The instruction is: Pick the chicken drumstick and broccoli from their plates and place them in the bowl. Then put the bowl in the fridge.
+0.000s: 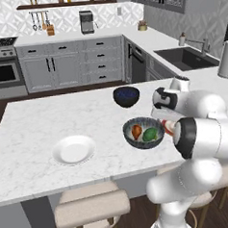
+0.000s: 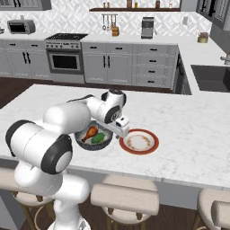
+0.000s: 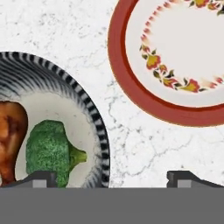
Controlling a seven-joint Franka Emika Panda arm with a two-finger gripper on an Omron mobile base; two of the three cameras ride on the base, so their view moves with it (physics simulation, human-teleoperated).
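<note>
The wide ribbed bowl (image 1: 143, 134) (image 2: 93, 137) (image 3: 97, 127) stands on the island counter. In it the chicken drumstick (image 1: 136, 131) (image 2: 90, 132) (image 3: 9, 140) and the broccoli (image 1: 149, 135) (image 2: 97, 139) (image 3: 49, 153) lie side by side. My gripper (image 2: 122, 133) (image 3: 113, 179) hangs open and empty just above the counter, over the bowl's right rim and the marble gap beside the red-rimmed plate (image 2: 139, 142) (image 3: 131, 94). That plate holds nothing. The plain white plate (image 1: 74, 150) sits further left, also bare. The fridge is out of view.
A smaller glossy dark bowl (image 1: 126, 96) stands behind the ribbed one. Padded stools (image 1: 91, 209) (image 2: 125, 197) line the island's near edge. A sink (image 1: 185, 58) and grey cabinets (image 2: 108, 67) lie beyond the island, with an oven (image 2: 65, 60) at the back wall.
</note>
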